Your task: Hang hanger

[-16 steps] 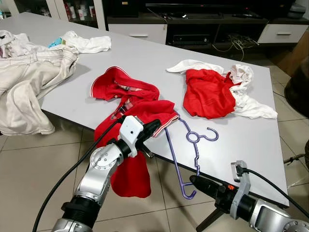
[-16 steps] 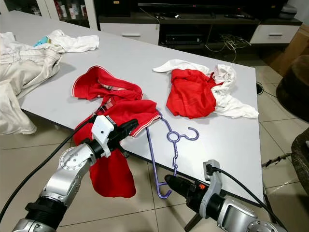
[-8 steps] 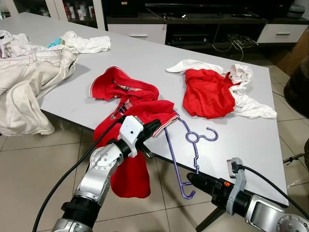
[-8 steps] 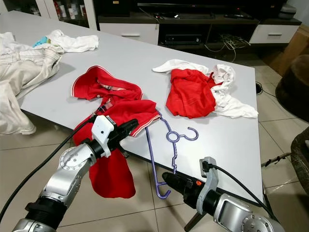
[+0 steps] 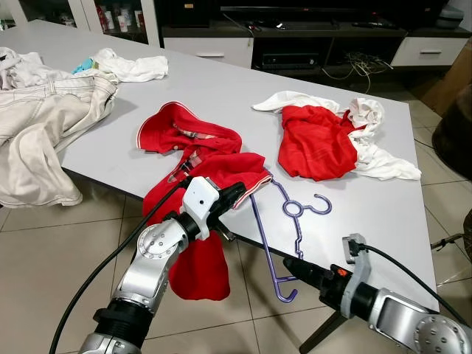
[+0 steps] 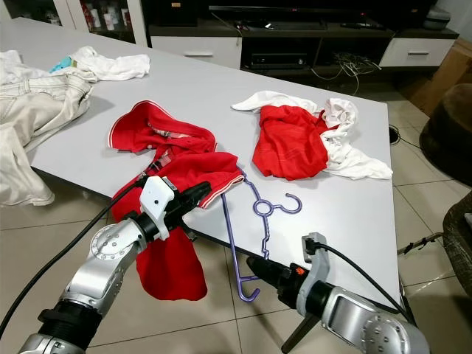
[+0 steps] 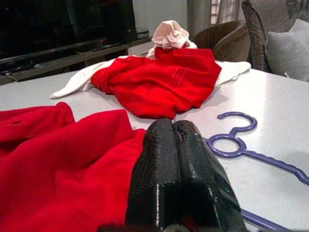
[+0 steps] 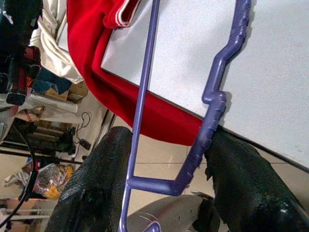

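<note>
From my station the head views come through bright and evenly lit with no motion blur, the pale grey matte table top (image 5: 221, 88) taking a soft sheen at its far side and the crumpled red garment (image 5: 193, 243) hanging over its near edge throwing only a faint shadow on the tiled floor. My left wrist view is dimmer, with the closed black rubber fingertips (image 7: 178, 183) soft and out of focus up close and the dark television cabinet (image 7: 63, 29) behind nearly black. In my right wrist view the table surface looks grainy and almost washed out, while the thin purple plastic hanger (image 8: 212, 111) stays sharp and drops a narrow shadow beside itself.
</note>
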